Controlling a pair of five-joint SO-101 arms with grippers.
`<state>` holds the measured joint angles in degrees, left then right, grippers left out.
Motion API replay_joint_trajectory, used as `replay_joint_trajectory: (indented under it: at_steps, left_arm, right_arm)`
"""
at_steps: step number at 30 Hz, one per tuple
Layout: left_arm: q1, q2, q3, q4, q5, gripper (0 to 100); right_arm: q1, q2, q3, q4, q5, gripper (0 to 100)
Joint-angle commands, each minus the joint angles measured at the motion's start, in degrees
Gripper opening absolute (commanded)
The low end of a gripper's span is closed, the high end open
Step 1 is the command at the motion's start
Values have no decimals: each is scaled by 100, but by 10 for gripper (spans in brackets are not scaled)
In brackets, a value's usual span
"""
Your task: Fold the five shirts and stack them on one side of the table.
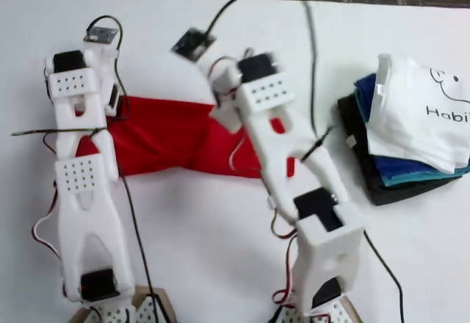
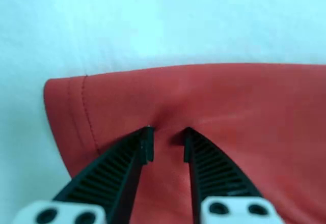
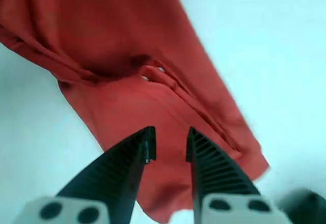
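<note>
High view is showing the red shirt (image 1: 169,143) lying mid-worktop (image 1: 213,242), stack (image 1: 411,125) at 3 o'clock. Left jaws, narrowly parted, are pressing it; right jaws likewise, hovering. Soft, light cloth: pinching corners seems wisest.

Shirts: five. One red shirt (image 1: 169,143) lies partly folded; four folded shirts form one stack: one white shirt (image 1: 411,110), one dark blue shirt (image 1: 365,92), one teal shirt (image 1: 418,177), one black shirt (image 1: 354,128). Arms: two. Tabletop (image 1: 213,242): one
</note>
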<state>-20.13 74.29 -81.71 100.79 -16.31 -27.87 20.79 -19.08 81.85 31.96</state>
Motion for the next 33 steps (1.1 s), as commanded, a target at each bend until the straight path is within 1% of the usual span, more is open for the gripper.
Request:
replay_joint_trajectory:
  at_steps: [1, 5, 11, 14, 16, 19, 23, 27, 33]
  left_arm:
    - [44, 26, -13, -97, 35, 133]
    - [44, 26, -13, -97, 35, 133]
    - [44, 26, -13, -97, 35, 133]
    - [44, 26, -13, -97, 35, 133]
    - [44, 26, -13, -97, 35, 133]
    - [44, 26, -13, -97, 35, 133]
    - [44, 26, -13, -97, 35, 133]
    - [44, 26, -13, -97, 35, 133]
    - [44, 26, -13, -97, 35, 133]
  right_arm:
    - [-251, 13, 642, -875, -193, 113]
    - [-479, 224, 1187, -1534, -202, 113]
    - [-514, 690, 1257, -2229, -202, 113]
    - [-497, 796, 1248, -2290, -185, 113]
    - [-462, 637, 1222, -2114, -167, 113]
    - [-268, 13, 1169, -1675, -167, 113]
    - [251, -778, 1582, -1305, -167, 113]
    - [760, -1244, 2532, -1534, -158, 113]
    - [1323, -1464, 3824, -2308, -141, 113]
